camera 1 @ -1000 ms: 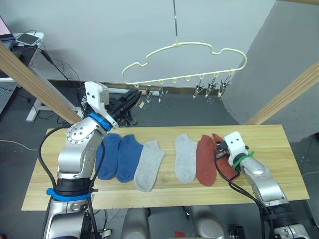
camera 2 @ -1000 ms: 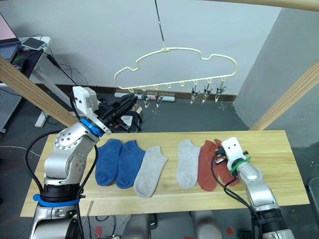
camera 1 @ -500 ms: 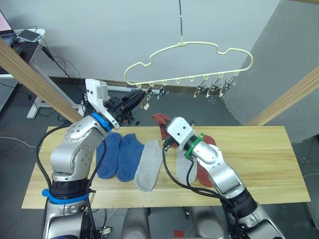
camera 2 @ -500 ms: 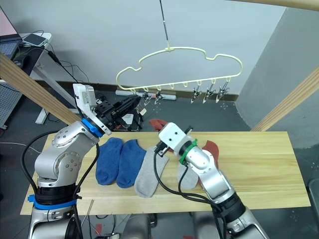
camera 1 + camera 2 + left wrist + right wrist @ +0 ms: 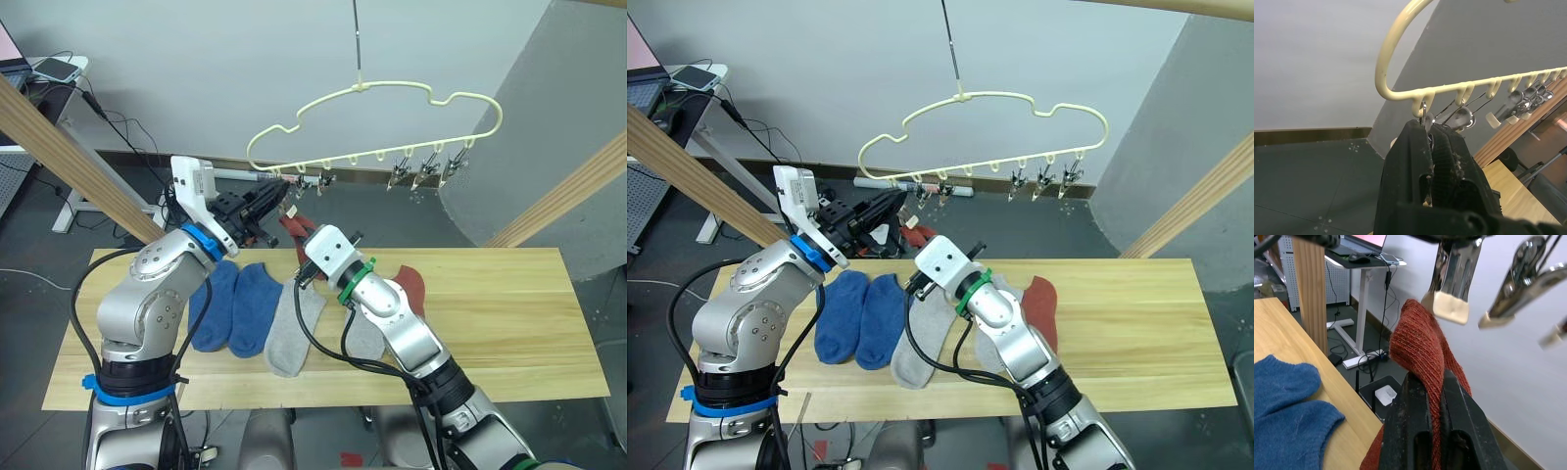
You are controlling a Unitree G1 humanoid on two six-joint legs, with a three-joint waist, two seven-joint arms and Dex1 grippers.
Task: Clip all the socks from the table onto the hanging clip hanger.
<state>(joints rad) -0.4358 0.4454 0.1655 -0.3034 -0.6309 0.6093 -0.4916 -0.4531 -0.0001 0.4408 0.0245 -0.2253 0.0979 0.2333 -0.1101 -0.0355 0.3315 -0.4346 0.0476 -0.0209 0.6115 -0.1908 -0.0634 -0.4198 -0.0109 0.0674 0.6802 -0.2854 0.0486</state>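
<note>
The cream-yellow clip hanger (image 5: 372, 93) hangs above the table's (image 5: 509, 323) far edge. My left gripper (image 5: 279, 196) is raised to its leftmost metal clip (image 5: 1425, 115) and is shut on it. Just below, my right gripper (image 5: 299, 240) is shut on a rust red sock (image 5: 1422, 347), whose top sits right under that clip's pads. On the table lie two blue socks (image 5: 235, 305), a light grey sock (image 5: 294, 328), a second grey one (image 5: 364, 338) partly behind my right arm, and another rust red sock (image 5: 411, 284).
Slanted pale wooden poles (image 5: 69, 162) (image 5: 568, 191) flank the table on both sides. More metal clips (image 5: 426, 168) hang at the hanger's right end. A desk with a phone (image 5: 54, 70) stands far left, and cables lie on the floor behind.
My right arm lifted a rust red sock from the table's right side and carried it left and up, to just under the leftmost clip. My left gripper stayed at that clip, barely moving.
</note>
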